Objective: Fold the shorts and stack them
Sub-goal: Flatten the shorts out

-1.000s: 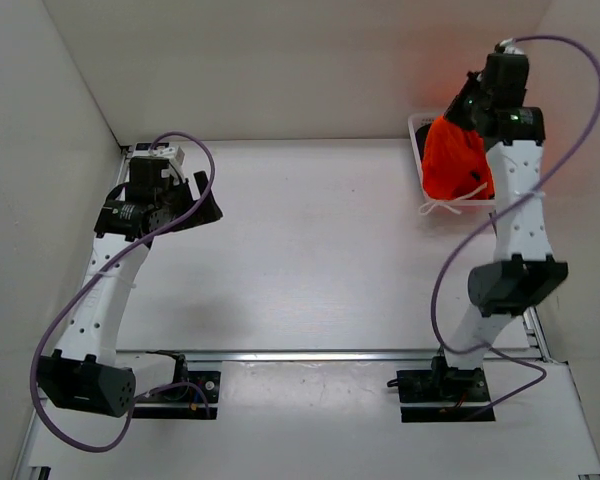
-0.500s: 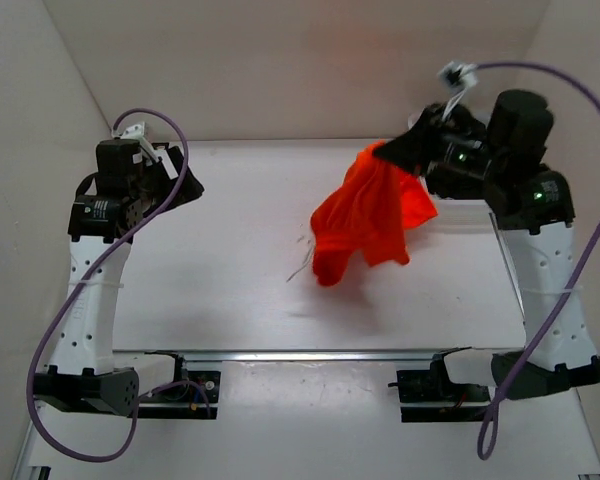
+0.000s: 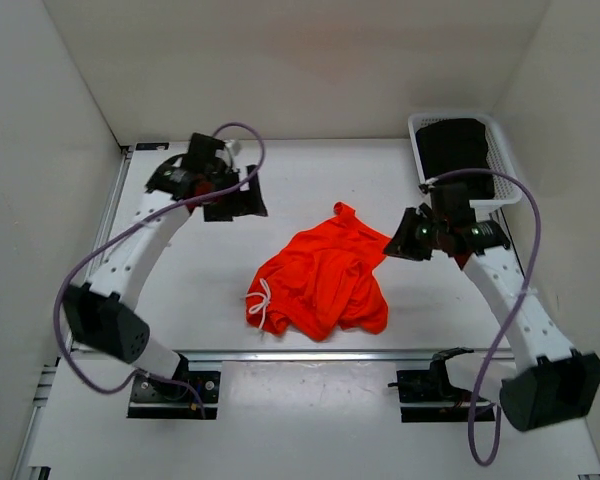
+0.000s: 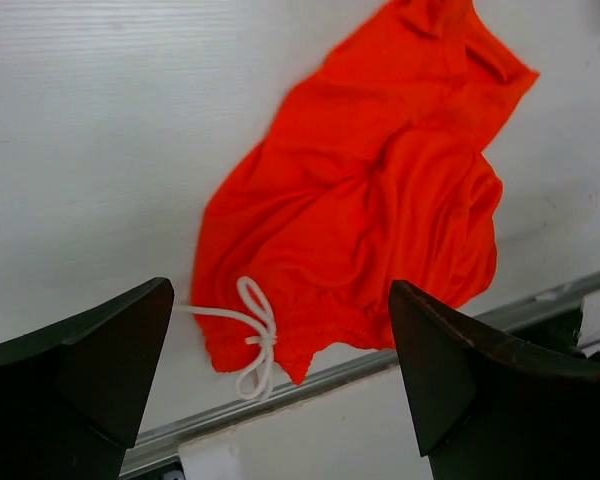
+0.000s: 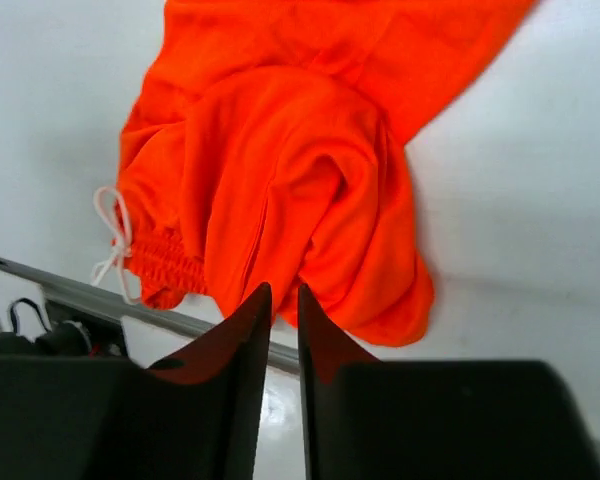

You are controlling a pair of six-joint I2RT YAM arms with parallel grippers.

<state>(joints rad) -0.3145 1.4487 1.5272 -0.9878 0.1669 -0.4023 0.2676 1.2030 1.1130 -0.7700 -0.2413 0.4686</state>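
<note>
The neon-orange shorts [image 3: 325, 280] lie crumpled on the white table near its front middle, waistband and white drawstring [image 3: 260, 303] at the front left. They also show in the left wrist view [image 4: 370, 200] and the right wrist view [image 5: 280, 170]. My left gripper [image 3: 242, 200] is open and empty, hovering above and behind-left of the shorts, with the drawstring [image 4: 250, 330] between its fingers [image 4: 280, 290] in view. My right gripper [image 3: 398, 243] sits at the shorts' right corner, its jaws [image 5: 285, 290] closed to a thin gap with nothing between them.
A white basket [image 3: 500, 140] holding dark folded cloth [image 3: 455, 150] stands at the back right corner. A metal rail [image 3: 300, 353] runs along the table's front edge just below the shorts. White walls enclose the left, back and right sides.
The right arm swung the shorts from the basket to the table's middle and let them drop; they now lie crumpled. The left arm moved right toward them.
</note>
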